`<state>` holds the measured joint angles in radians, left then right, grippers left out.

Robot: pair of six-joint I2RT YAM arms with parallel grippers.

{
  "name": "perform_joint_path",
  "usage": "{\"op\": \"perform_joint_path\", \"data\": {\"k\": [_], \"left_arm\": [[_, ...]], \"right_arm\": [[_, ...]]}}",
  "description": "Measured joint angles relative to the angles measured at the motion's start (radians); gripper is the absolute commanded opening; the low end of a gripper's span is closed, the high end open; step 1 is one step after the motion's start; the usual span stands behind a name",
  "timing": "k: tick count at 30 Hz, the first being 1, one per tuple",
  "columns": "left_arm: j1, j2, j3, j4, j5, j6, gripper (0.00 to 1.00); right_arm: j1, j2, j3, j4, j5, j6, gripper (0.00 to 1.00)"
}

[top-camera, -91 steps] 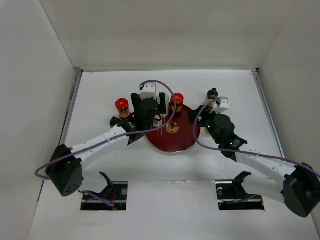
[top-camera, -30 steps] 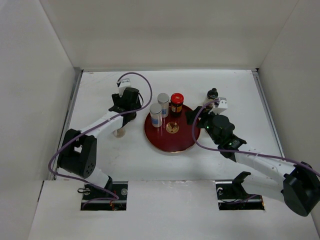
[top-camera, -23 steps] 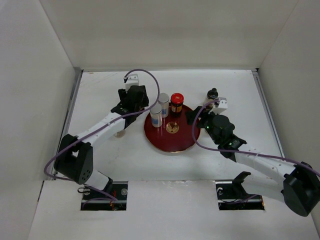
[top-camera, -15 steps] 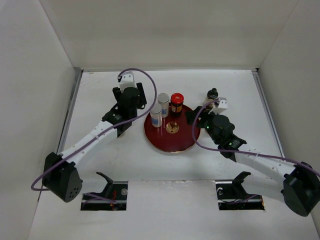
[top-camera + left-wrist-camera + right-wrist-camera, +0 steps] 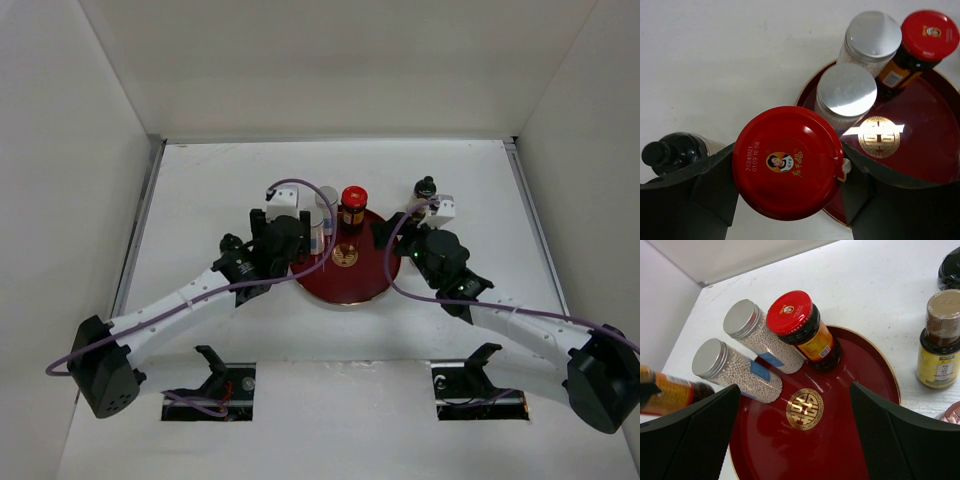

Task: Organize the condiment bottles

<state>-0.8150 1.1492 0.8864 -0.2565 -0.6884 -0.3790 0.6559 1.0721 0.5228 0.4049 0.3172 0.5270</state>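
My left gripper (image 5: 790,175) is shut on a red-capped jar (image 5: 787,162) with amber contents, held upright at the left rim of the dark red tray (image 5: 925,150). In the top view the left gripper (image 5: 290,245) hides this jar. On the tray stand two silver-capped jars (image 5: 846,95) (image 5: 873,35) and another red-capped jar (image 5: 930,35), which also shows in the top view (image 5: 353,200). My right gripper (image 5: 800,440) is open and empty over the tray's right part (image 5: 388,235). The held jar also shows in the right wrist view (image 5: 670,392).
A black-capped bottle (image 5: 670,152) stands on the table just left of the held jar. Right of the tray are a brown-capped bottle with a yellow label (image 5: 942,340), a black bottle (image 5: 425,187) and a pink cap (image 5: 952,417). White walls enclose the table.
The left arm swung out to the left, took the red-capped jar from the table, and brought it to the tray's left rim. The right arm has not moved.
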Motion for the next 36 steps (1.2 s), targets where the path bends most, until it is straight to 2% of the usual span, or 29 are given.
{"op": "perform_joint_path", "data": {"k": [8, 14, 22, 31, 35, 36], "left_arm": [[-0.074, 0.006, -0.011, -0.026, 0.003, -0.042, 0.41], [-0.104, 0.075, -0.012, -0.003, 0.013, -0.064, 0.41], [-0.108, 0.158, -0.042, 0.047, 0.037, -0.074, 0.44], [-0.091, 0.184, -0.092, 0.134, 0.061, -0.076, 0.47], [-0.082, 0.202, -0.108, 0.180, 0.069, -0.075, 0.52], [-0.080, 0.205, -0.108, 0.191, 0.070, -0.075, 0.58]], "right_arm": [[0.000, -0.005, 0.000, 0.000, 0.000, 0.000, 0.94], [0.000, -0.005, 0.000, 0.000, 0.000, 0.000, 0.94], [-0.004, -0.030, 0.000, 0.001, 0.001, 0.000, 0.94], [-0.008, -0.031, 0.000, 0.001, 0.001, 0.000, 0.94], [-0.008, -0.031, 0.000, 0.001, 0.001, 0.000, 0.94], [-0.008, -0.031, 0.000, 0.000, 0.001, 0.000, 0.94]]}}
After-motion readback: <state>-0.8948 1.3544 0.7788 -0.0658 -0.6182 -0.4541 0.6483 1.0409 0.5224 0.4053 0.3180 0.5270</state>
